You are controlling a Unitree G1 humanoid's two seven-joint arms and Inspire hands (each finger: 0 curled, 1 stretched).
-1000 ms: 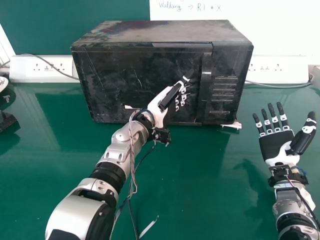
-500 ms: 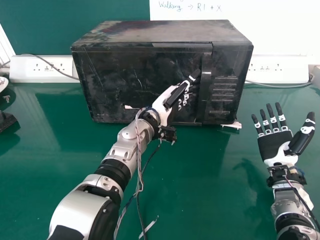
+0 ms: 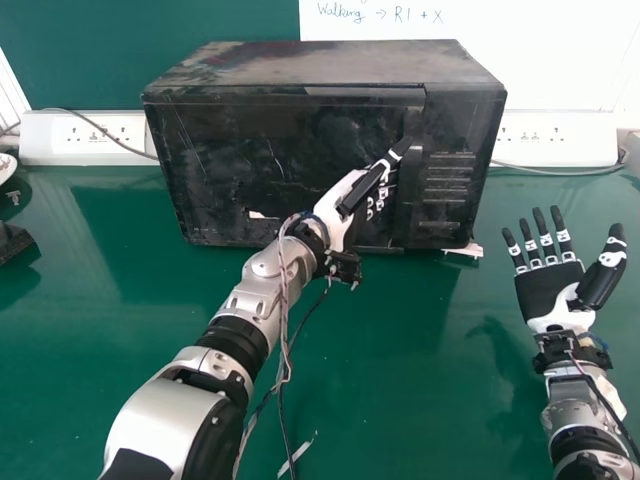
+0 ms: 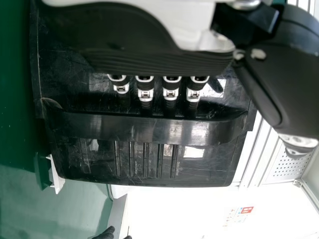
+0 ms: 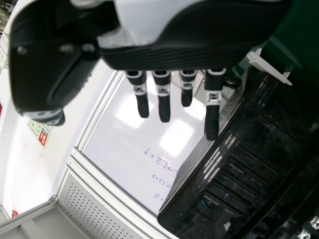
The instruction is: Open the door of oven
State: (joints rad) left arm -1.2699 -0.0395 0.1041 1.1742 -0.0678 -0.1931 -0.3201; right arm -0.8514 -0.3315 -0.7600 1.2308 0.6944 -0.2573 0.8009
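The black oven stands with its door closed, an upright handle right of the door's middle. My left hand is in front of the door, just left of that handle, thumb raised and fingers extended. In the left wrist view, the fingers of my left hand point at the inner side of the handle; their dark tips are hard to make out, so contact is unclear. My right hand is held open, palm up, right of the oven; the right wrist view also shows my right hand.
The oven rests on a green table. White socket strips stand behind it on both sides. A dark object is at the left edge, and a pale strip lies near the front. Cables hang from my left forearm.
My left hand has moved right along the door, closer to the handle, with its forearm following. My right hand has barely shifted. The oven door has not moved.
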